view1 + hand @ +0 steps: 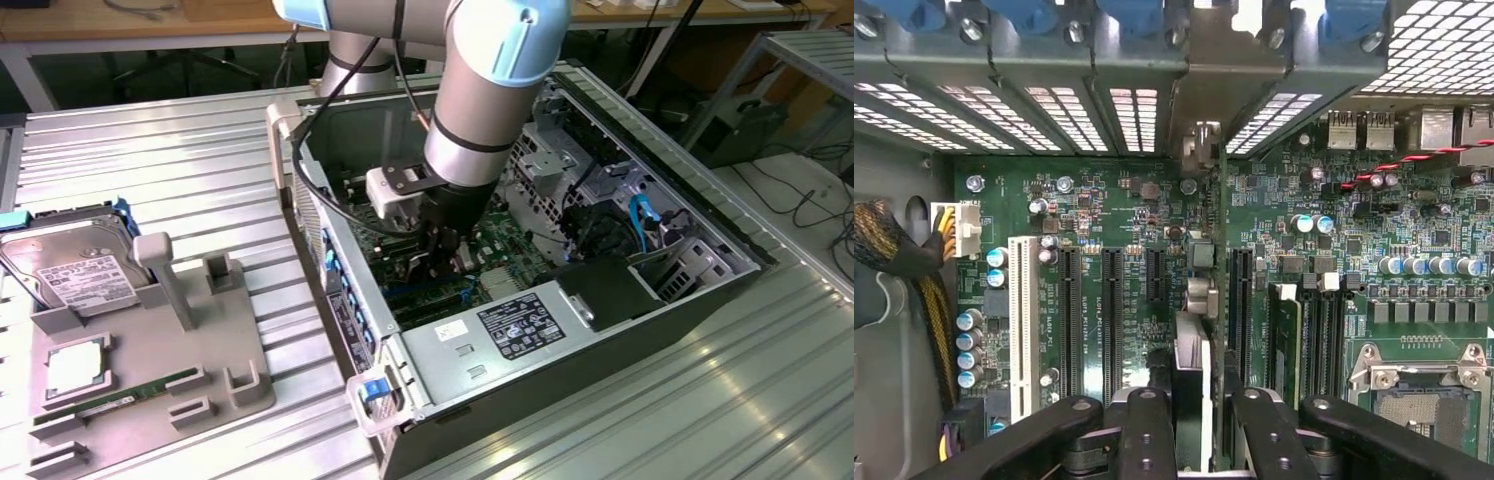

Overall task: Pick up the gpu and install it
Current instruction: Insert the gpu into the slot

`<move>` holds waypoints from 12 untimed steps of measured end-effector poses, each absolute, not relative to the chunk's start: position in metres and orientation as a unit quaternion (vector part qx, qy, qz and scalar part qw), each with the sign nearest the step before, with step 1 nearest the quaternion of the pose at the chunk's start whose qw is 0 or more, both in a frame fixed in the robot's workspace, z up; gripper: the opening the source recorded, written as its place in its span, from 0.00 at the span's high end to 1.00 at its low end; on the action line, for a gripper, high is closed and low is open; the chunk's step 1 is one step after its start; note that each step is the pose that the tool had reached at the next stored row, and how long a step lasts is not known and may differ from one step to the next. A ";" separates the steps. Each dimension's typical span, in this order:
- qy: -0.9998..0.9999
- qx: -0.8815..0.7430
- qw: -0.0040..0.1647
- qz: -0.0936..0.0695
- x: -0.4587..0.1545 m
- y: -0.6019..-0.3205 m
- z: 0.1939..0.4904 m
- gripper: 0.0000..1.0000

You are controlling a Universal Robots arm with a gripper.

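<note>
Desk: ribbed metal top carrying the case and a grey holder tray, with open bare surface on the exterior view's left and along the near edge
Computer case: lies on its side with the side panel off, walls standing up all round the motherboard; the arm reaches in from above with a power supply block toward the near end and the drive cage on the exterior view's right
Arm: grey column coming down steeply into the open case, wrist pointing straight down over the board
Holder tray: on the desk at the exterior view's left, well apart from the case, holding a hard drive, a processor and a RAM stick
Motherboard: green, with long black slots running side by side and a white slot beside them; slot covers of the rear wall stand along its far edge
Gpu: held on edge between the fingers, directly above the board between two black slots, its metal bracket end toward the rear wall
Gripper: black fingers pinching the gpu from both sides, low inside the case
</note>
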State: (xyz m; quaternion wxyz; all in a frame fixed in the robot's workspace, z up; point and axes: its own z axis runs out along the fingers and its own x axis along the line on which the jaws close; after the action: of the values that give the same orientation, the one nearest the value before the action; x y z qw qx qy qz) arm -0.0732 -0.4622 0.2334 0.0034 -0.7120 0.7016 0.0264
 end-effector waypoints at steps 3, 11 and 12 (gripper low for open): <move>0.702 -0.712 0.003 0.026 -0.073 -0.462 0.233 0.73; 0.702 -0.712 0.004 0.027 -0.074 -0.462 0.225 0.73; 0.702 -0.712 0.004 0.026 -0.074 -0.462 0.225 0.73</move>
State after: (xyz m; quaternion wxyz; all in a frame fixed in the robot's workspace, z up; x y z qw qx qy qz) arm -0.0737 -0.4622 0.2254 0.0036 -0.7120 0.7016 0.0265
